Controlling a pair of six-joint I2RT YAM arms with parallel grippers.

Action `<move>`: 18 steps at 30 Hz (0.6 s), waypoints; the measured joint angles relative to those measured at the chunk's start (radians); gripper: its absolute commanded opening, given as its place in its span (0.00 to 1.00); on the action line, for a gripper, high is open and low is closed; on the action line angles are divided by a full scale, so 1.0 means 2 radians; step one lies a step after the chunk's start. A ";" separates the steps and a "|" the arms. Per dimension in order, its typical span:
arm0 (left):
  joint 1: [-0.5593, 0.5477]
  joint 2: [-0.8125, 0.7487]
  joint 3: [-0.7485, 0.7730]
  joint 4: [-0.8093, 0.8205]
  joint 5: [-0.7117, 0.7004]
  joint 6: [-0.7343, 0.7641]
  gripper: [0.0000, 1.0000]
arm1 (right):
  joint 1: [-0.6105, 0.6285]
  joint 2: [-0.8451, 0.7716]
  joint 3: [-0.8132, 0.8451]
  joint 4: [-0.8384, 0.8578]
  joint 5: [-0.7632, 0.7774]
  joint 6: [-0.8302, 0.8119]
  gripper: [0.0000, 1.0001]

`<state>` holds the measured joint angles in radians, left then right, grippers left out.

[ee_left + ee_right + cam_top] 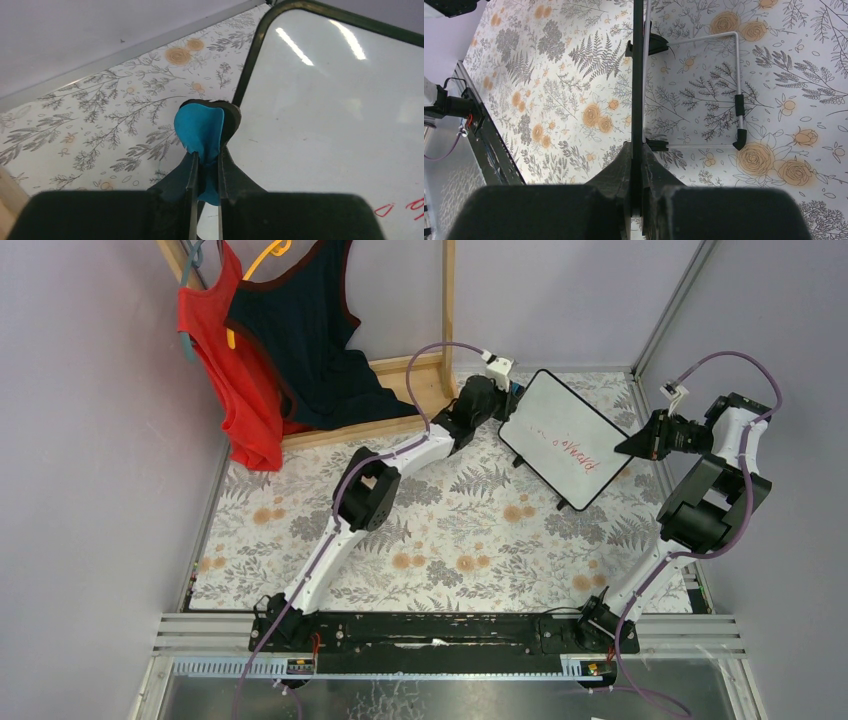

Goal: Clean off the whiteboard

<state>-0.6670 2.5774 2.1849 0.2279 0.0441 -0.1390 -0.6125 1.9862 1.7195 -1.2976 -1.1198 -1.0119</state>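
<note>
I see the whiteboard at the back right of the flowered counter, propped up on its wire stand. The right pincer is clamped on the board's right edge, so its wrist view shows the board edge-on. The left pincer is closed on a blue eraser held at the frame along the board's left edge; I can't tell if it's touching. Red writing sits toward the right pincer's end.

Overhead view down on table, both wrist views close on whiteboard
</note>
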 measured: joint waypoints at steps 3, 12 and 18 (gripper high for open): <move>-0.001 0.000 0.005 -0.002 -0.002 0.001 0.00 | 0.000 0.000 0.000 -0.002 0.000 -0.003 0.00; -0.037 0.000 -0.012 0.015 -0.018 0.011 0.00 | -0.002 0.000 0.000 -0.008 0.002 0.000 0.00; -0.053 -0.004 -0.032 0.032 -0.028 0.007 0.00 | -0.005 0.000 0.000 -0.014 0.004 0.005 0.00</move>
<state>-0.7727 2.5694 2.1208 0.2924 -0.0124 -0.1242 -0.6224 1.9862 1.7195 -1.3247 -1.1122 -1.0012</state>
